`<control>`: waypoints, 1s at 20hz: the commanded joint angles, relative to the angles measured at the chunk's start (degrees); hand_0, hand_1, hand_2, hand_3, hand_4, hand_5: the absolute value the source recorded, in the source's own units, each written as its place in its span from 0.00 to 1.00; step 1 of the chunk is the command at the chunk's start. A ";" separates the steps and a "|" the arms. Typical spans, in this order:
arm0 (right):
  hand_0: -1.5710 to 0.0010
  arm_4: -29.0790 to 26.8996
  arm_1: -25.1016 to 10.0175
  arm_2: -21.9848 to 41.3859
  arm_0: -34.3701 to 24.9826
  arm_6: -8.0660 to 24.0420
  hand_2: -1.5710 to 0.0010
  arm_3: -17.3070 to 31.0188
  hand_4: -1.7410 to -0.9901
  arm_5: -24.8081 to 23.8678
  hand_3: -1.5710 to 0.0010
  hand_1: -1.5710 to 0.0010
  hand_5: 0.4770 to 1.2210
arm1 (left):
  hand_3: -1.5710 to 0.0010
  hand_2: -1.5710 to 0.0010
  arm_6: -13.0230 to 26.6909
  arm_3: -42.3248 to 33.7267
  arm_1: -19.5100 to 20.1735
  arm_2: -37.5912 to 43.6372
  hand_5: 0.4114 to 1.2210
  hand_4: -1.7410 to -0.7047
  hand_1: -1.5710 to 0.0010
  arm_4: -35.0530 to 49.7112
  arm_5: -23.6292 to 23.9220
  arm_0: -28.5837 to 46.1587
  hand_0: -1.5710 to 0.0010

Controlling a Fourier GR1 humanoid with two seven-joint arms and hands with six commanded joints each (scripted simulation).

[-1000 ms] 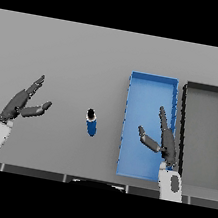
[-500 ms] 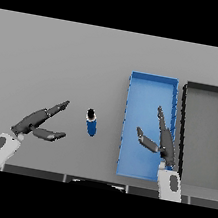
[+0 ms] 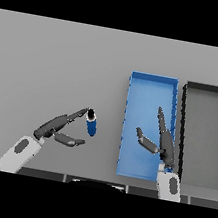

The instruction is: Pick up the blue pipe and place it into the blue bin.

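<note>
Both hands open: left hand (image 3: 57, 128) fingertips touch the blue pipe (image 3: 91, 124); right hand (image 3: 159, 140) above blue bin (image 3: 152, 88).

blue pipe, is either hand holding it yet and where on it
Nothing is held. The left hand is open, its fingertips at the dark upper end of the blue pipe, not closed round it. The right hand is open over the blue bin.

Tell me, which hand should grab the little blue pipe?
The left hand, probably. Its open fingers already reach right beside the blue pipe. The right hand hovers over the blue bin, farther from the pipe.
</note>
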 commanded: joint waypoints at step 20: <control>1.00 -1.16 -0.85 -1.38 0.30 -0.96 1.00 1.25 0.73 0.59 1.00 1.00 0.17 | 0.36 0.34 -3.87 14.40 -15.56 -2.04 0.71 0.21 0.36 -1.42 1.05 -7.64 0.43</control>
